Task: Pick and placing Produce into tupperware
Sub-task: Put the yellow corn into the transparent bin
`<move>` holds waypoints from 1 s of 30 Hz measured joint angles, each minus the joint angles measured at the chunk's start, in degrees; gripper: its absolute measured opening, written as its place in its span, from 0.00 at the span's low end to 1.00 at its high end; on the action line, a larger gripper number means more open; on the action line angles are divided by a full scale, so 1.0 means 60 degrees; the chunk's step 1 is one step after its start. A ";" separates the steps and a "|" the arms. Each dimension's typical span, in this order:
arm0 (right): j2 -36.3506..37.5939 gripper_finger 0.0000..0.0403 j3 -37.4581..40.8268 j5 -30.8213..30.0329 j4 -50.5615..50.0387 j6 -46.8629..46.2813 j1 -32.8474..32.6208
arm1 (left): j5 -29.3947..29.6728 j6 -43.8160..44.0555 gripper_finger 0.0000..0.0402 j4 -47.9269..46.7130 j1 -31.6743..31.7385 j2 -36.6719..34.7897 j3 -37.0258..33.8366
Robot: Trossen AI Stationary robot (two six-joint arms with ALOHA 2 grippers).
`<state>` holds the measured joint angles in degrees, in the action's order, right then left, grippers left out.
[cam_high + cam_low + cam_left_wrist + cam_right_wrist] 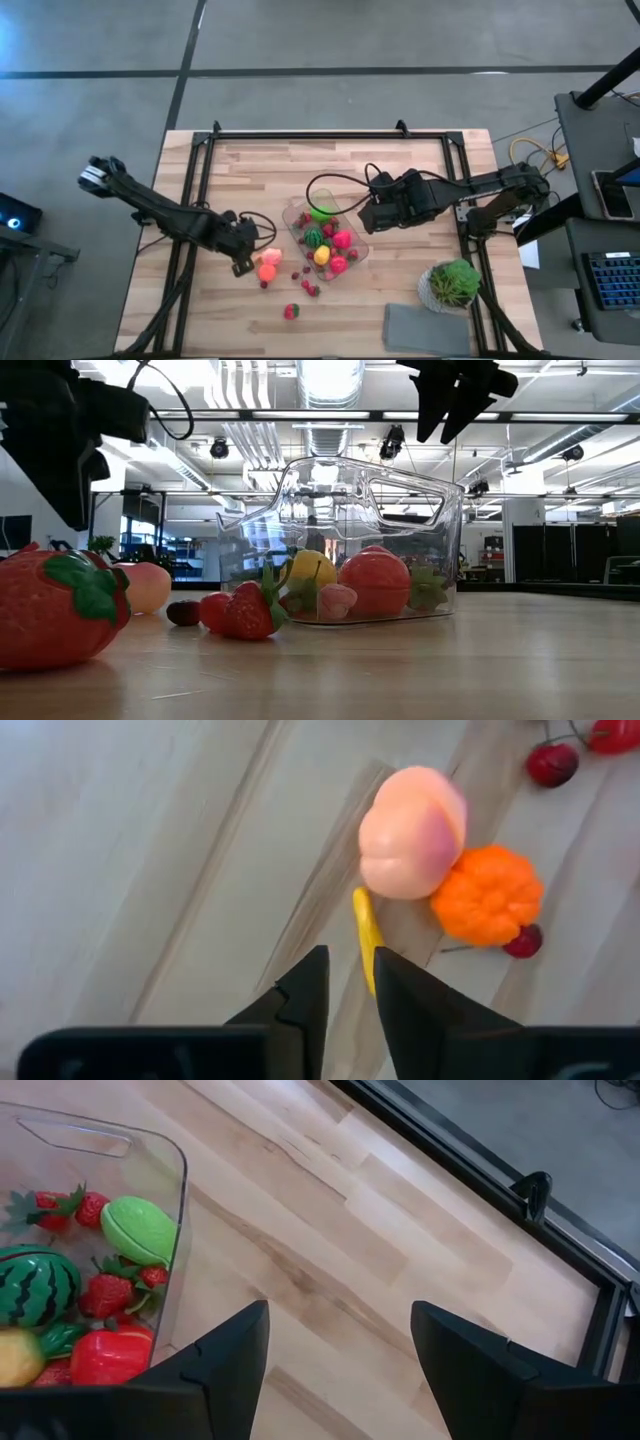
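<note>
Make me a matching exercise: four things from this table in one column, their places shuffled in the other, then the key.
1. watermelon
2. peach
3. potted plant
4. grey cloth

A. beside the orange pumpkin, outside the tub
B. flat at the table's near edge
C. inside the clear tub
D. just behind the cloth, on the table's right side

Pairs: 1-C, 2-A, 3-D, 4-B

The tupperware [326, 232] sits mid-table, its open top unobstructed from above, though the right gripper [368, 217] hangs just beside its far-right wall. The left gripper [243, 252] crowds the near-left approach, where a peach [271, 257] and an orange pumpkin [266, 271] touch each other (cherries lie close by). Loose strawberries [291, 311] dot the boards nearer the front. A potted plant [453, 284] and grey cloth [430, 329] block the near-right corner. The far strip of table [300, 160] lies bare.
</note>
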<state>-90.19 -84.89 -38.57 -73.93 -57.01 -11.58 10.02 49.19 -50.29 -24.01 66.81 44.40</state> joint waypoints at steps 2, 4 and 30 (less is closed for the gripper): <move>0.0000 0.59 0.0012 0.0000 -0.0003 -0.0039 -0.0024 | -0.0015 0.0003 0.20 0.0118 -0.0008 0.0137 0.0035; 0.0000 0.60 0.0031 0.0002 0.0006 -0.0120 -0.0030 | -0.0061 0.0050 0.24 0.0134 -0.0015 0.0321 0.0157; 0.0000 0.59 0.0059 0.0430 0.0674 -0.2244 -0.0239 | -0.0877 0.0429 0.42 0.0039 -0.0015 0.0869 0.0197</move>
<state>-90.19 -84.53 -35.99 -69.89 -70.48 -13.02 4.75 51.77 -50.06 -24.10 72.03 45.59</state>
